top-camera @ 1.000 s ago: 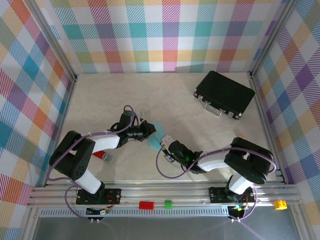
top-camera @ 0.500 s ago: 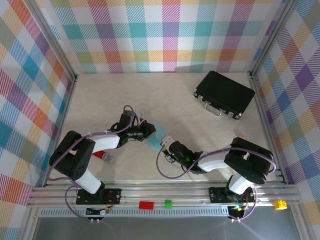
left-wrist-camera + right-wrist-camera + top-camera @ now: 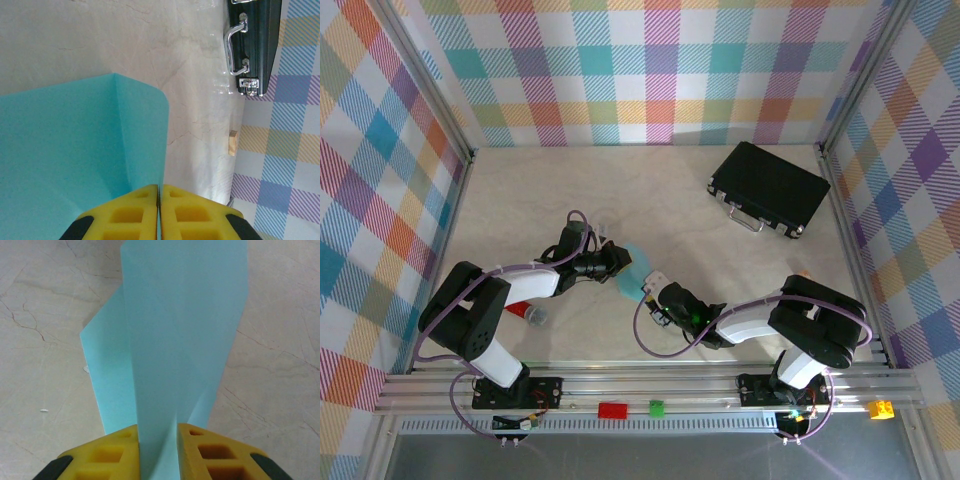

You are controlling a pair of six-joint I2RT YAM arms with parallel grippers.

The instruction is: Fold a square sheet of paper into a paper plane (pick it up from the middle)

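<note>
A light-blue square sheet of paper, partly folded with one flap standing upright, is seen near the middle of the pale bench (marbled beige). One edge is clamped in the closed left pincer, and the upright fold stands between the part-open yellow pads of the right pincer. Both arms are stretched low and angled inward toward each other.

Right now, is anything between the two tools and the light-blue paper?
Nothing visible. The left tool pinches the light-blue paper directly and the right tool is part open around it; the black case lies far off.
</note>
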